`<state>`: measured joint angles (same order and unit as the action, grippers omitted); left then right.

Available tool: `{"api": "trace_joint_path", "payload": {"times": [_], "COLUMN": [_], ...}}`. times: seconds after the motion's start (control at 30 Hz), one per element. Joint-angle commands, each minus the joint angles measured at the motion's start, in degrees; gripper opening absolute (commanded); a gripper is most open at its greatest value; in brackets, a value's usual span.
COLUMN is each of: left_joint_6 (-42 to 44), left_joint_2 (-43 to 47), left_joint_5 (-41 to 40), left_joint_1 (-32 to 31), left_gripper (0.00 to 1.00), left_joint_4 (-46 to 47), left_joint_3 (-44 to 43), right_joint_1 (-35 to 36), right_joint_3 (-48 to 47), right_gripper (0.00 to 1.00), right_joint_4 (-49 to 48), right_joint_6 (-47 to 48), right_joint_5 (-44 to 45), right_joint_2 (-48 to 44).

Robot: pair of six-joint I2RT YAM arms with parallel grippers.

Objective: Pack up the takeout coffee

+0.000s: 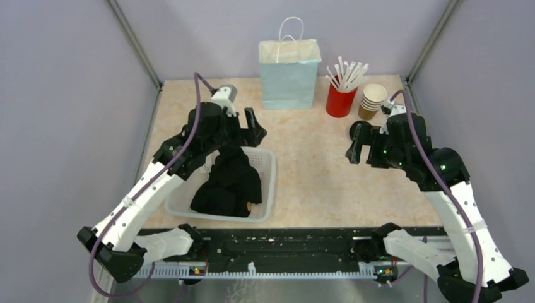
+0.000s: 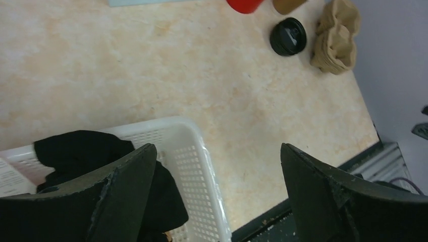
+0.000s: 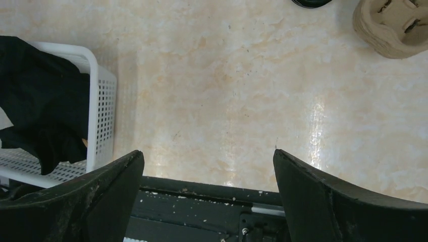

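Stacked brown kraft-paper cups (image 1: 373, 101) sit back right, whole only overhead. A round black plastic lid (image 2: 287, 36), whole only from the left wrist, lies beside maybe a pulp carrier (image 2: 335, 35). Left gripper (image 2: 217, 146), right gripper (image 3: 207, 151): fingers spread, empty.

The mottled beige counter (image 1: 315, 170) carries a pale blue bag (image 1: 289, 76) at its far edge. Right of the bag stand a red cup (image 1: 340, 101) of straws and stacked brown cups (image 1: 372, 102). A black lid (image 2: 287, 36) lies beside a brown pulp tray (image 2: 335, 35), and a white basket (image 1: 270, 183) sits near-left.
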<state>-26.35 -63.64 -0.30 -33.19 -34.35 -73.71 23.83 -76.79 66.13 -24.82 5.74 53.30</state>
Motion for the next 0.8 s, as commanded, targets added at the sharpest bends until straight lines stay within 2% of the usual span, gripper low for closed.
{"api": "trace_joint_path", "payload": {"times": [0.0,0.27,0.33,0.5,0.57,0.67,0.77], "left_joint_6": [-3.67,-9.33,-9.76,-12.04,-13.73,-11.91,-12.1], "left_joint_2": [-1.09,-11.03,-15.0,-25.09,-29.18,-33.86,-36.96], "left_joint_5": [-3.9,-13.17,-12.58,-3.3,-4.37,-7.76,-9.96], "left_joint_1": [-8.8,-28.48,-31.65,-32.22,-32.2,-32.16,-29.34], "left_gripper": [0.99,0.98,0.98,0.98,0.98,0.98,0.98], "left_joint_4": [1.34,-3.3,-3.87,-5.35,-8.34,-13.13,-17.92], "left_joint_3": [0.67,-1.19,-2.67,-3.84,-4.18,-4.26,-3.01], "right_joint_1": [-0.54,-0.54,-0.54,-0.55,-0.54,-0.54,-0.54], "right_joint_3": [-1.33,-0.84,-0.36,0.16,0.06,0.34,1.07], "right_gripper": [0.99,0.99,0.99,0.99,0.99,0.99,0.99], "right_joint_4": [1.54,0.24,0.44,1.13,1.24,1.53,1.88], "right_joint_6": [-1.21,-1.0,-1.2,-1.66,-1.71,-1.68,-1.72], "right_joint_5": [1.61,1.12,1.43,3.42,4.01,4.3,4.03], "right_joint_2": [-0.99,-3.54,-4.08,-5.6,-6.41,-7.12,-7.32]}}
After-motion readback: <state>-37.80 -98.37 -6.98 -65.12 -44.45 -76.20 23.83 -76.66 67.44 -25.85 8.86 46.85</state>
